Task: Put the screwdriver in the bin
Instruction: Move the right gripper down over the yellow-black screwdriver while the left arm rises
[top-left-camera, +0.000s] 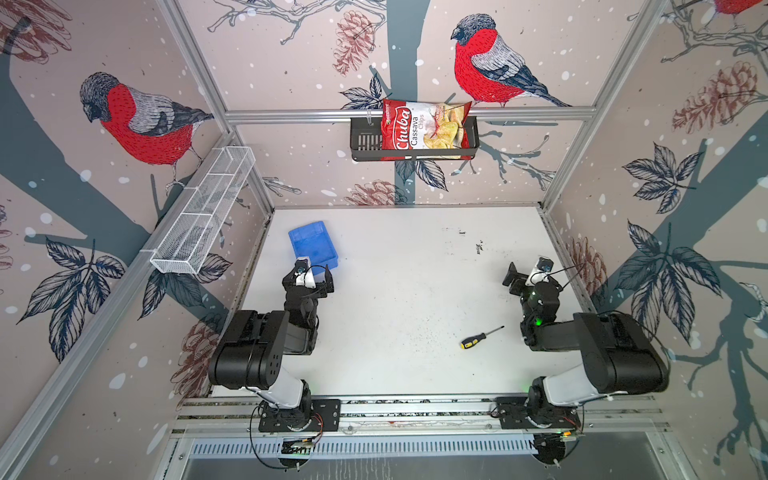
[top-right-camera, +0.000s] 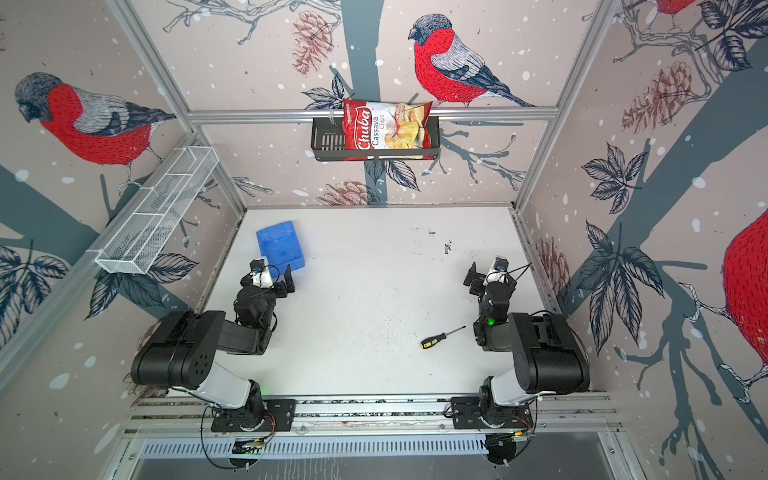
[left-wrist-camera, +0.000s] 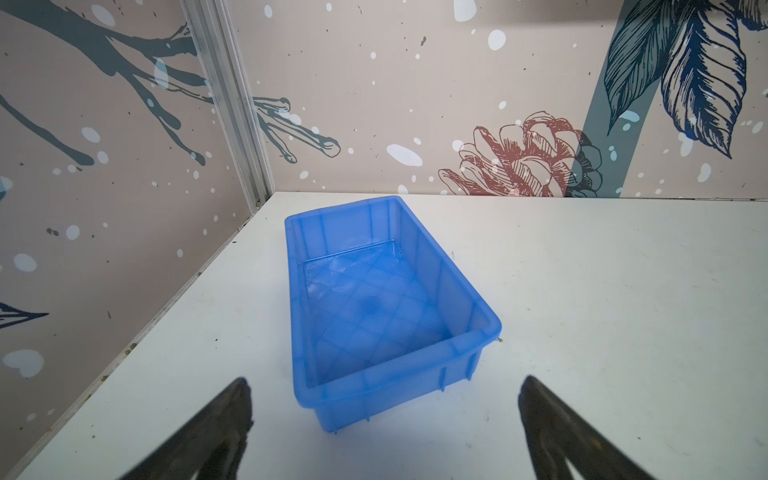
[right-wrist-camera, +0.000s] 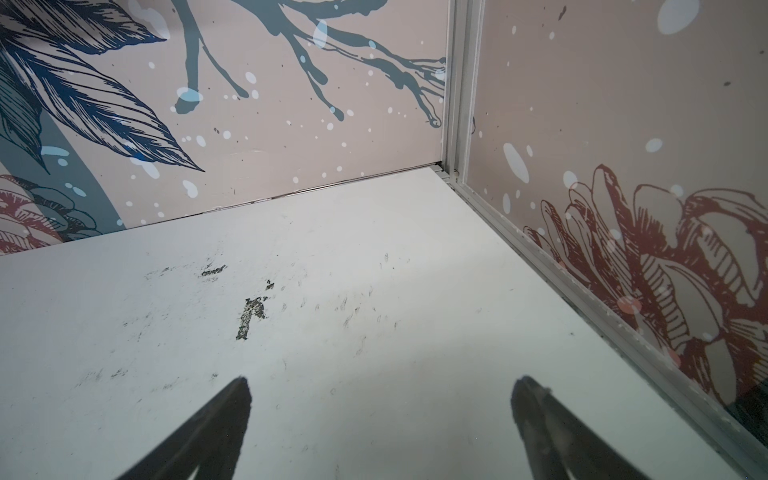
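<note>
The screwdriver (top-left-camera: 478, 338) (top-right-camera: 438, 337), with a black-and-yellow handle and a thin dark shaft, lies on the white table at the front right, in both top views. It rests just left of the right arm's elbow, its tip pointing toward that arm. The blue bin (top-left-camera: 311, 243) (top-right-camera: 279, 245) (left-wrist-camera: 395, 374) stands empty at the back left. My left gripper (top-left-camera: 311, 272) (top-right-camera: 268, 274) (left-wrist-camera: 384, 382) hovers open just in front of the bin's near end, holding nothing. Farther back on the right, my right gripper (top-left-camera: 532, 270) (top-right-camera: 492, 272) (right-wrist-camera: 383, 381) is open over bare table, beyond the screwdriver.
A black rack (top-left-camera: 365, 141) holding a chips bag (top-left-camera: 424, 129) hangs on the back wall. A long white wire basket (top-left-camera: 203, 212) is mounted on the left wall. Patterned walls close in the table on three sides. Dark scuff marks (right-wrist-camera: 251, 311) lie ahead of the right gripper.
</note>
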